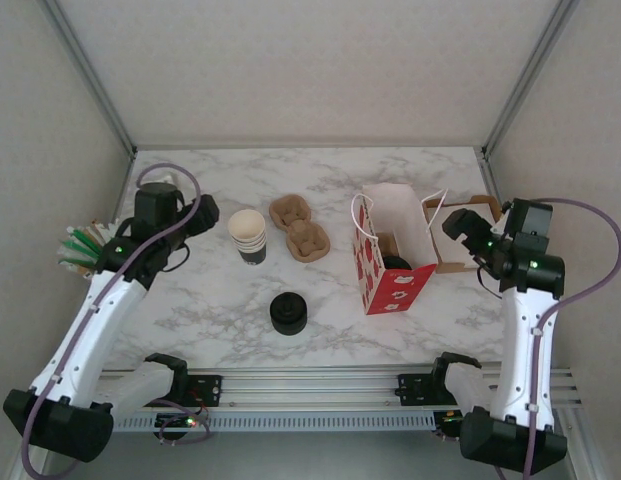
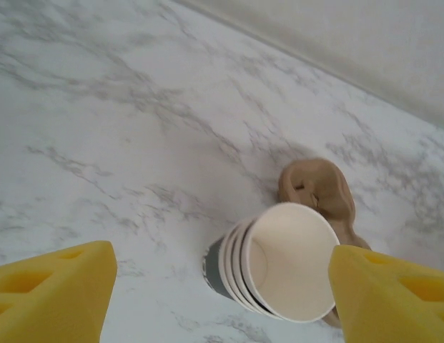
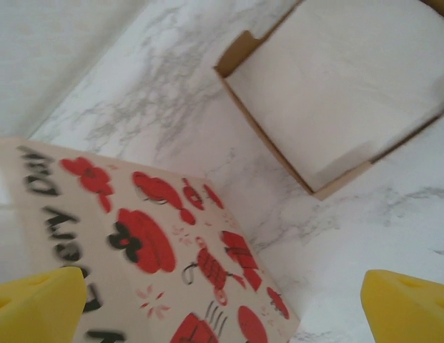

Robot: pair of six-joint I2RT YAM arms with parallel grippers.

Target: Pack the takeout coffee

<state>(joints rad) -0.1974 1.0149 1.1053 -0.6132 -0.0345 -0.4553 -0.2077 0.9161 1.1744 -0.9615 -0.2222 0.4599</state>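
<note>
A tall paper bag (image 1: pixel 390 262) with red prints stands open right of centre. Down in its mouth I see a round black lid (image 1: pixel 396 263) beside brown card, which looks like the takeout coffee. My left gripper (image 1: pixel 208 214) hovers open just left of a stack of lidless cups (image 1: pixel 248 236). In the left wrist view its yellow fingertips (image 2: pixel 57 286) flank that cup stack (image 2: pixel 286 264) without gripping it. My right gripper (image 1: pixel 454 224) is open beside the bag's right side, and the right wrist view looks down on the printed bag wall (image 3: pixel 157 243).
A squat black stack of lids (image 1: pixel 288 313) sits near the front centre. Two brown pulp carriers (image 1: pixel 300 226) lie right of the cups. A shallow brown box of white napkins (image 1: pixel 460 240) is right of the bag. Green and white sticks (image 1: pixel 78 247) stand at the far left.
</note>
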